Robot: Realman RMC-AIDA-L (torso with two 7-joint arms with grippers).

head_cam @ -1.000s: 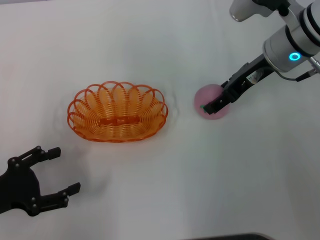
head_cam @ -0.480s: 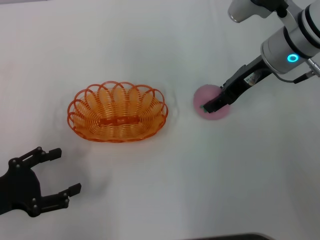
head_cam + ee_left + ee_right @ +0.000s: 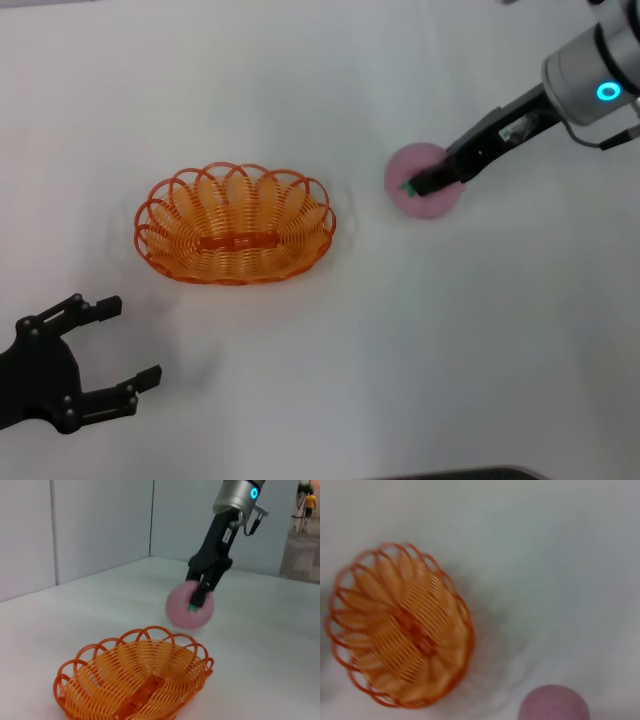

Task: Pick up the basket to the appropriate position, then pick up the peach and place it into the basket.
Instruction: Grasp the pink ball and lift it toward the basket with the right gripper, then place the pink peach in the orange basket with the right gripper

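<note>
**Peach gripped, lifted off the table**

Right gripper [image 3: 418,186] clamped on the peach [image 3: 421,197] — fingers closed across its top by the green stem mark. In the left wrist view, peach [image 3: 190,605] hanging clear of the white table [image 3: 330,370], up beside the basket [image 3: 135,680] and not over it. Basket [image 3: 236,223] upright and empty at the table's middle, well apart from the peach, toward the robot's left. Left gripper [image 3: 112,342] parked low at the near left corner — fingers spread wide, holding nothing, well short of the basket.
</note>
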